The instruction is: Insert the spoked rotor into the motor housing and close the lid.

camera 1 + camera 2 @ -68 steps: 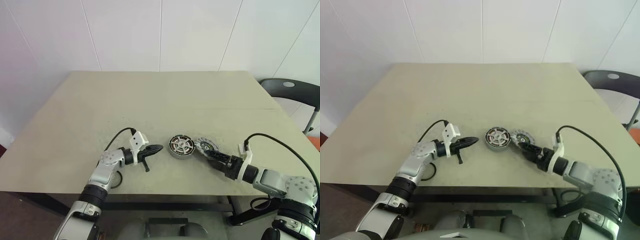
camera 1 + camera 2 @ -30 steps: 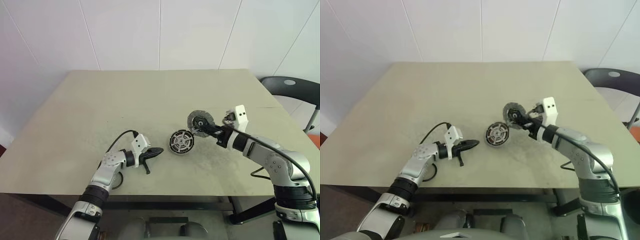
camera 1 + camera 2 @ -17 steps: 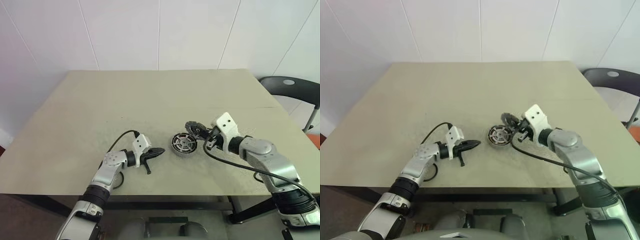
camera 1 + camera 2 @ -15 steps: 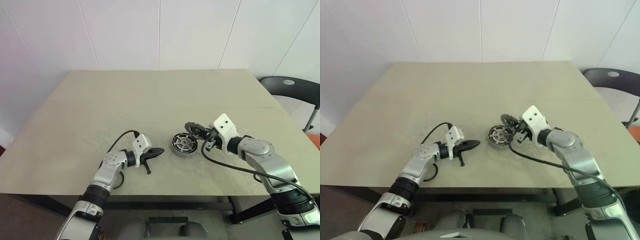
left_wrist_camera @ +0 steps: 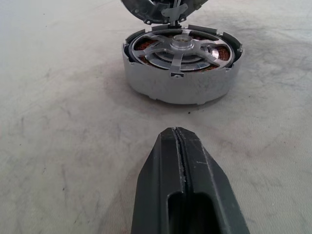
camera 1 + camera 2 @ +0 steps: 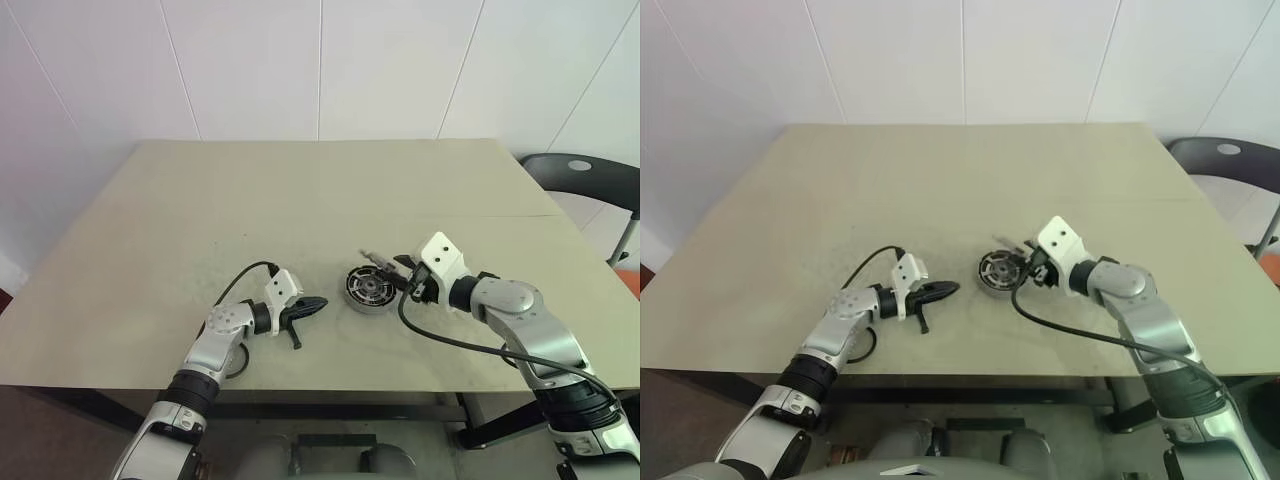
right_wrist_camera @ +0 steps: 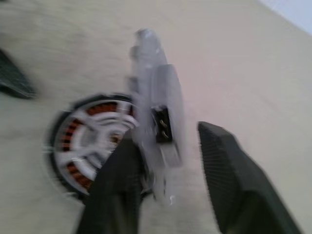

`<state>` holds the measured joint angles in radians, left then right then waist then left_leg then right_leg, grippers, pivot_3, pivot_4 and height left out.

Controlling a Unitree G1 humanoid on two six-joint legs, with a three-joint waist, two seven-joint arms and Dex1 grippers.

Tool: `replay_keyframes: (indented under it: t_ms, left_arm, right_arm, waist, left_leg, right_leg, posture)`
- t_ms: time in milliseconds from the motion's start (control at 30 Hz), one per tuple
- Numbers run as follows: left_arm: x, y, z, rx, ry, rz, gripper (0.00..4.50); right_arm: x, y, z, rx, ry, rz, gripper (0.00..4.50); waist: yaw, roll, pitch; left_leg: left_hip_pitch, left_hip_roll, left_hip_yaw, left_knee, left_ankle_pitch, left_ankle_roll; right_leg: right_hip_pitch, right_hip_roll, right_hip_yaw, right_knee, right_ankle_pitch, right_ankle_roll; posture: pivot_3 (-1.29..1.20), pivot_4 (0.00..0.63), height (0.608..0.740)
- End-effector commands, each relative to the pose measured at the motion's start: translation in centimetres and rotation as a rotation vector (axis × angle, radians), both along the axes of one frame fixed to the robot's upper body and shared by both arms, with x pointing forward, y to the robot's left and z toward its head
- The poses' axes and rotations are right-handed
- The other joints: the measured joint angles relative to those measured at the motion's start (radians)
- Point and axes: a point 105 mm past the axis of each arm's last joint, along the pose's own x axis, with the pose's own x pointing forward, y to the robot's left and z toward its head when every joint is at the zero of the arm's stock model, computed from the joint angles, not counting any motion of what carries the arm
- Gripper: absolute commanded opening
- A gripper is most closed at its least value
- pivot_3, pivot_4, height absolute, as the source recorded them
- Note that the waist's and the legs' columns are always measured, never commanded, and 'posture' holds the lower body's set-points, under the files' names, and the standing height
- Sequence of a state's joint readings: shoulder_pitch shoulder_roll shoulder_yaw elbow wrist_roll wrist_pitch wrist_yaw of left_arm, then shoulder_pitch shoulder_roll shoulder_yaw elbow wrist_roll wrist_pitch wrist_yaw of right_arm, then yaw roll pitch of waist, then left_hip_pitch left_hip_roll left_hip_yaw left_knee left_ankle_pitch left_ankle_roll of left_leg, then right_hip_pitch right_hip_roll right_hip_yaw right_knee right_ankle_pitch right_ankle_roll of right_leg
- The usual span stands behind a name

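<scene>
Lid poised over the motor housing point(image 6: 368, 288)

The spoked rotor point(image 5: 181, 48) sat inside the housing near the table point(image 6: 300, 200) centre, copper windings showing between spokes. The right gripper point(image 7: 168, 170), jaws parted, had the lid point(image 7: 156, 117) edge-on between its fingers, tilted just above the housing's far-right rim. The left gripper point(image 5: 181, 187) lay closed and empty to the left, a chair point(image 6: 585, 180) far right

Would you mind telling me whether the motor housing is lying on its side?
No, the motor housing sits flat on the table, its open face with the copper windings turned upward.
</scene>
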<state>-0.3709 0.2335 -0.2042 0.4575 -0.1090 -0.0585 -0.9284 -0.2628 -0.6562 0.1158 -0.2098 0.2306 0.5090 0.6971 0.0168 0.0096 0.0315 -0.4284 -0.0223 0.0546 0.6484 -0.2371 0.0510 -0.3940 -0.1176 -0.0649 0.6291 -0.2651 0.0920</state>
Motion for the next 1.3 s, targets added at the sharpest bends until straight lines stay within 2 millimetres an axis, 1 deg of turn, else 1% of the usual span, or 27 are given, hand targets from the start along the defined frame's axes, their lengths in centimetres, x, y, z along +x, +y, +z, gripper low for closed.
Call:
replay_keyframes:
  t_ms: [33,167,300,367,433,500,567,600,667,700,800,867,1000,1067,1300]
  left_arm:
    - [0.5,-0.4,1.0,0.003,-0.052,-0.016,0.00]
    - [0.5,-0.4,1.0,0.010,-0.050,-0.016,0.00]
    - [0.5,-0.2,0.9,0.016,-0.050,-0.015,0.00]
    - [0.5,-0.2,0.9,0.017,-0.050,-0.015,0.00]
    - [0.5,-0.2,1.0,0.009,-0.055,-0.014,0.00]
    - [0.5,-0.2,1.7,-0.028,-0.062,-0.012,0.00]
    - [0.7,0.0,2.6,-0.063,-0.072,-0.004,0.00]
    - [0.8,0.2,2.8,-0.068,-0.075,-0.001,0.00]
    - [0.8,0.4,3.0,-0.073,-0.078,0.001,0.00]
    - [0.8,0.5,3.1,-0.079,-0.077,-0.001,0.00]
    - [0.5,0.7,3.9,-0.118,-0.075,-0.009,0.00]
    - [0.4,0.8,4.6,-0.149,-0.074,-0.011,0.00]
    - [0.3,0.8,5.6,-0.202,-0.063,-0.009,0.00]
    - [0.4,0.8,5.9,-0.213,-0.062,-0.007,0.00]
    - [0.3,0.5,5.7,-0.206,-0.058,-0.012,0.00]
  right_arm:
    - [-0.9,0.9,1.8,0.043,-0.030,0.091,3.23]
    - [-0.4,0.3,2.3,0.068,-0.038,0.072,3.23]
    - [-0.9,0.9,3.3,0.184,0.008,0.117,3.23]
    - [-0.6,0.9,4.0,0.269,0.017,0.098,3.23]
    - [0.5,0.4,3.7,0.286,0.012,0.021,3.23]
    - [0.9,0.4,2.7,0.260,0.025,-0.016,3.23]
    - [1.2,0.4,1.2,0.217,0.037,-0.042,3.59]
    - [1.3,0.5,0.7,0.205,0.039,-0.049,3.78]
    - [1.7,0.5,-0.2,0.149,0.024,-0.065,4.39]
    - [1.9,0.5,-0.8,0.115,0.016,-0.067,4.45]
    - [2.2,0.9,-1.9,0.075,0.018,-0.068,4.45]
    - [1.9,1.6,-2.7,0.064,0.042,-0.030,4.45]
    - [1.3,2.8,-3.5,0.110,0.099,-0.003,4.45]
    - [0.9,3.5,-3.5,0.185,0.156,0.017,4.45]
    - [1.7,3.3,-3.8,0.189,0.178,-0.061,4.45]
  waist:
    - [-0.001,0.000,0.000]
    - [-0.001,0.000,0.000]
    - [-0.001,0.000,0.000]
    - [-0.001,0.000,0.000]
    - [-0.002,0.000,0.000]
    - [-0.002,0.000,0.000]
    - [0.000,0.000,0.000]
    - [-0.001,0.000,0.000]
    - [-0.002,0.000,0.000]
    - [-0.003,0.000,0.000]
    - [-0.005,0.000,0.000]
    - [-0.005,0.000,0.000]
    - [-0.004,0.000,-0.001]
    - [-0.004,0.000,-0.001]
    - [-0.004,0.000,-0.001]
  left_leg:
    - [0.000,0.000,0.000,0.000,0.000,0.000]
    - [0.001,0.000,0.000,0.001,-0.001,-0.002]
    - [0.001,0.000,0.000,0.001,-0.001,-0.002]
    - [0.001,0.000,0.000,0.000,-0.001,-0.002]
    - [0.001,0.000,0.000,0.000,-0.001,-0.003]
    - [0.001,0.000,0.000,0.001,-0.001,-0.003]
    - [0.001,0.000,0.000,0.000,-0.002,-0.003]
    - [0.001,0.000,0.000,0.000,-0.002,-0.003]
    - [0.001,0.000,0.000,0.000,-0.002,-0.003]
    - [0.001,0.000,0.000,0.000,-0.002,-0.003]
    - [0.001,0.000,0.000,0.000,-0.001,-0.003]
    - [0.001,0.000,0.000,0.000,-0.001,-0.003]
    - [0.003,0.000,0.000,0.000,-0.001,-0.003]
    - [0.002,0.000,0.000,0.000,-0.001,-0.003]
    - [0.002,0.000,0.000,0.000,-0.001,-0.003]
  right_leg:
    - [0.000,0.000,0.000,0.000,0.000,0.000]
    - [0.001,0.000,0.000,0.000,0.000,0.000]
    - [0.001,0.000,0.000,0.000,0.000,0.000]
    - [0.001,0.000,0.000,0.000,0.000,0.000]
    - [0.001,0.000,0.000,0.001,0.000,0.000]
    - [0.001,0.000,0.000,0.001,0.000,0.000]
    - [0.001,0.000,0.000,0.000,0.000,0.000]
    - [0.001,0.000,0.000,0.000,0.000,0.000]
    - [0.000,0.000,0.000,0.000,0.000,0.000]
    - [0.000,0.000,0.000,0.000,0.000,0.000]
    - [0.000,0.000,0.000,0.000,0.000,0.000]
    - [0.001,0.000,0.000,0.001,0.000,0.000]
    - [0.002,0.000,0.000,0.001,0.000,0.000]
    - [0.002,0.000,0.000,0.001,0.000,0.000]
    - [0.002,0.000,0.000,0.001,0.000,0.000]
  posture:
    - [0.00,0.000,0.740]
    - [0.00,0.000,0.740]
    - [0.00,0.000,0.740]
    - [0.00,0.000,0.740]
    - [0.00,0.000,0.740]
    - [0.00,0.000,0.740]
    - [0.00,0.000,0.740]
    - [0.00,0.000,0.740]
    - [0.00,0.000,0.740]
    - [0.00,0.000,0.740]
    - [0.00,0.000,0.740]
    - [0.00,0.000,0.740]
    - [0.00,0.000,0.740]
    - [0.00,0.000,0.740]
    - [0.00,0.000,0.740]
